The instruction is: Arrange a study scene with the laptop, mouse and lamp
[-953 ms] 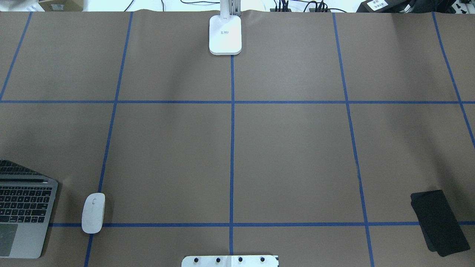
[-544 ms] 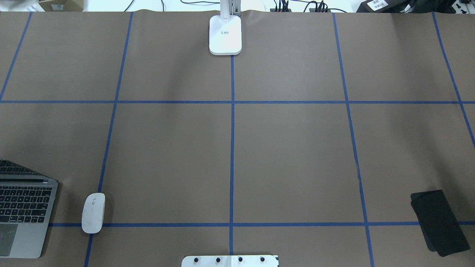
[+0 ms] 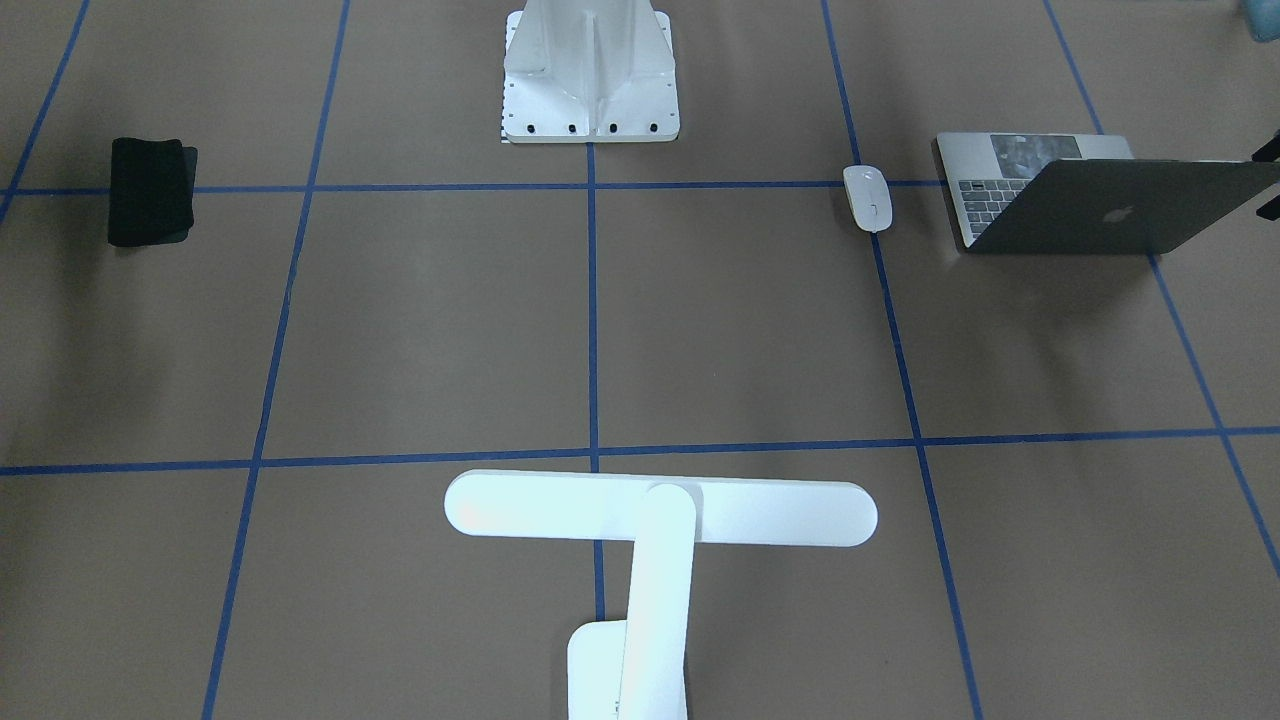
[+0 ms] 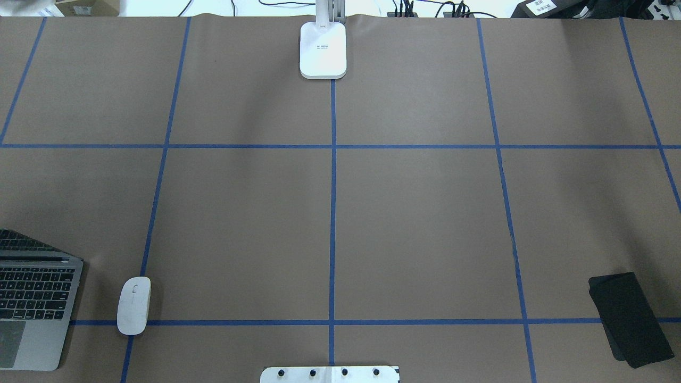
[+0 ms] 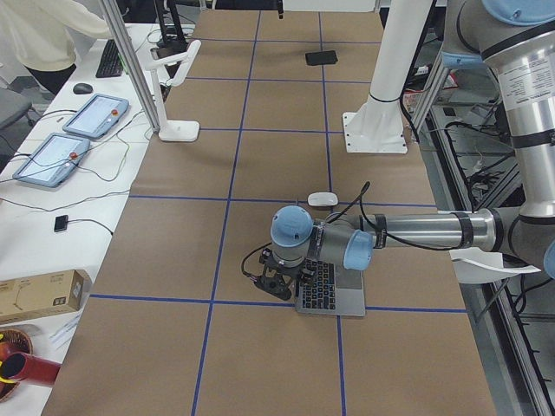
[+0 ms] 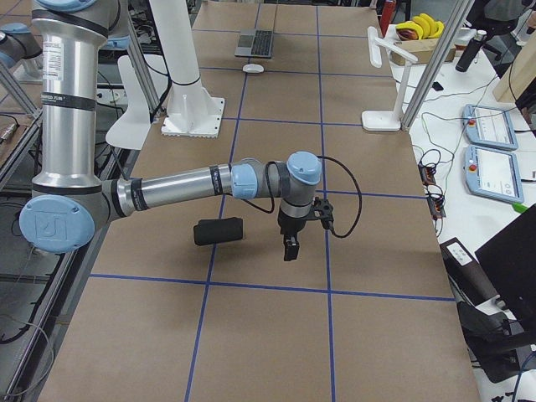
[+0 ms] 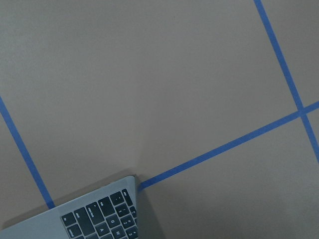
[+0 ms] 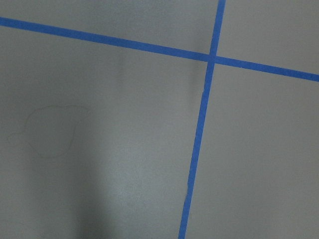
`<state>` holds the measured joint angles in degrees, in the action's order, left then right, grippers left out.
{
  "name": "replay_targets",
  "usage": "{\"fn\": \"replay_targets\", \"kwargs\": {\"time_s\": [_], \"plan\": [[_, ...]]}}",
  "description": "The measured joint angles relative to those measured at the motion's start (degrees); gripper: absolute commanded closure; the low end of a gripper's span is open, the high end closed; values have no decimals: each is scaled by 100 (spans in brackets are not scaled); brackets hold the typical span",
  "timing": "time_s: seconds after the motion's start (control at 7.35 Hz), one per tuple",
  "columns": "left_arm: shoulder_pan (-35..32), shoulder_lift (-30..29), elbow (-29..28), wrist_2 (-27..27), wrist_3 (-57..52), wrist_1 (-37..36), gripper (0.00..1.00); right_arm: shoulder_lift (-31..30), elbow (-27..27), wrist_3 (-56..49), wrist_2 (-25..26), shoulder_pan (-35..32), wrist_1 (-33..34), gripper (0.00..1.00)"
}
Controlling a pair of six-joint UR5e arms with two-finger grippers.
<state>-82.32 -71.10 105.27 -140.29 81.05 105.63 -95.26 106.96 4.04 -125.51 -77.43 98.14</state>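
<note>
Mouse (image 4: pixel 133 305) just R of laptop (image 4: pixel 32 308), near-L corner; lamp (image 4: pixel 323 50) far centre; pad (image 4: pixel 630 319) near-R.

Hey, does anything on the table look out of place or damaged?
Nothing stands out. The laptop sits open and flat, the mouse beside it but apart, the lamp upright; nothing spilled or broken.

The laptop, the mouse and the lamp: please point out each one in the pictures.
laptop (image 3: pixel 1110 215): exterior front-facing view, on its grey lid beside the logo.
mouse (image 4: pixel 133 305): overhead exterior view, middle of its white top.
lamp (image 3: pixel 662 560): exterior front-facing view, on its flat arm below the bar head.
</note>
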Motion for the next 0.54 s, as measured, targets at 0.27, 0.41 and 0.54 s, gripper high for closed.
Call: {"fn": "replay_targets", "kwargs": {"time_s": [0.27, 0.41, 0.54], "plan": [[498, 52, 137, -44, 841, 450, 0, -35, 41, -5, 0, -3, -1, 0], [739, 65, 190, -58, 1305, 719, 0, -56, 63, -7, 0, -2, -1, 0], [944, 77, 228, -67, 1695, 978, 1, -72, 73, -8, 0, -2, -3, 0]]}}
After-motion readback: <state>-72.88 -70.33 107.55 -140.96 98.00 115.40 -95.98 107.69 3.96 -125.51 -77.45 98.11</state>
